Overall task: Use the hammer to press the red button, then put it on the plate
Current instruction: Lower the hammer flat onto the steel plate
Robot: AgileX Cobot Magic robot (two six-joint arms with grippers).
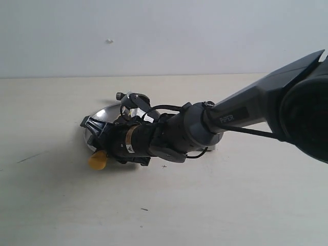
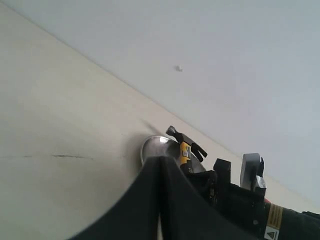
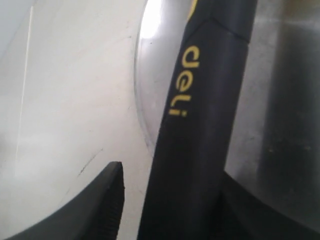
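The hammer lies across the silver plate, its black handle with yellow lettering running between the fingers of my right gripper. One finger stands clear of the handle with a gap showing, so the jaws are open. In the exterior view the right gripper hangs low over the plate; the hammer's yellow butt pokes out past the rim and its head rests at the far side. My left gripper is shut and empty, short of the plate and hammer. The red button is hidden.
The right arm stretches from the right edge across the pale tabletop to the plate left of centre. A bare white wall backs the table. A thin dark scratch marks the table's left part.
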